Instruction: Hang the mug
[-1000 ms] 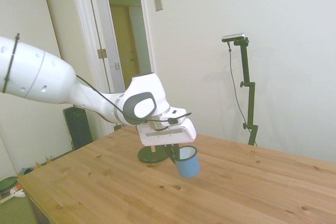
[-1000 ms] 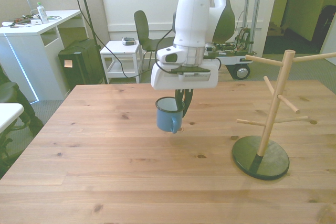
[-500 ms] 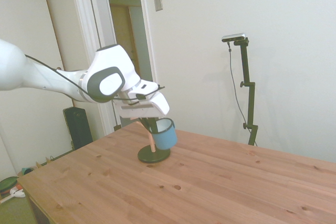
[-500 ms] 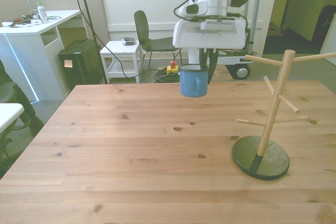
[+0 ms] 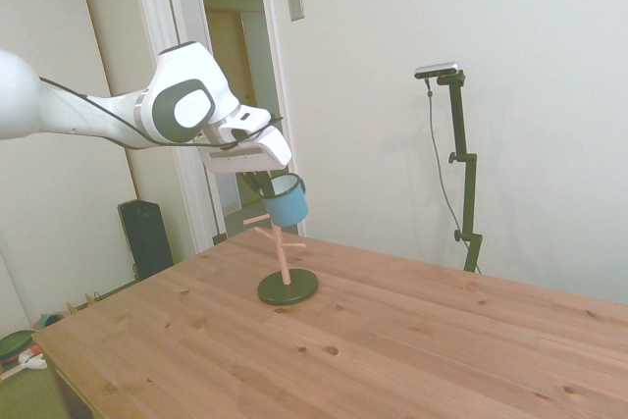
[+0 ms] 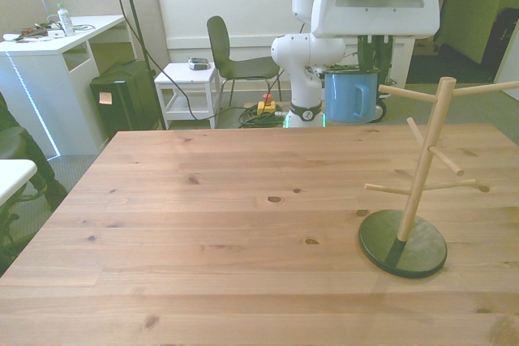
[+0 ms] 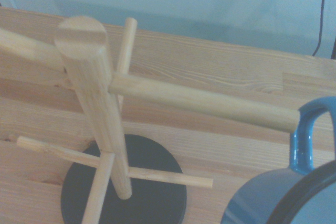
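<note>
Hanging in the air right of centre in the front view, the smooth light-blue enamel mug (image 6: 349, 96) is being gripped by the pincer (image 6: 369, 61), its looped handle (image 7: 306, 139) meeting a peg tip of the wooden rack (image 6: 420, 176), standing on the planked counter (image 6: 203, 232).

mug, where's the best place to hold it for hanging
By the rim, from above, on the side away from the handle, as the end effector has it now. The mug hangs upright, its handle free, at the tip of the rack peg.
</note>
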Controlling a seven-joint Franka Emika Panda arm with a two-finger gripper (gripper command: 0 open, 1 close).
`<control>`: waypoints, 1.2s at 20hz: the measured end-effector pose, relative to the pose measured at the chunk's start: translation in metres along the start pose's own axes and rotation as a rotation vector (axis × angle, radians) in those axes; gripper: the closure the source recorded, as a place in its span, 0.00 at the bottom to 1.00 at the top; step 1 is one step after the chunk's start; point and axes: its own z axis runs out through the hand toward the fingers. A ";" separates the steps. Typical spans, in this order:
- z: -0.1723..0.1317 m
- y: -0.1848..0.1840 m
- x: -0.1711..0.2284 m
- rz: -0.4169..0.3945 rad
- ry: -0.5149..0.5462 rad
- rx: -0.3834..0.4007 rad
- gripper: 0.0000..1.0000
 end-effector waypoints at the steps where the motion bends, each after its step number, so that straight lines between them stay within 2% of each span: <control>1: -0.001 0.000 0.000 0.000 0.001 0.001 1.00; 12: -0.016 -0.005 -0.017 -0.022 0.008 0.010 1.00; 24: -0.008 -0.022 -0.028 -0.034 0.013 -0.009 1.00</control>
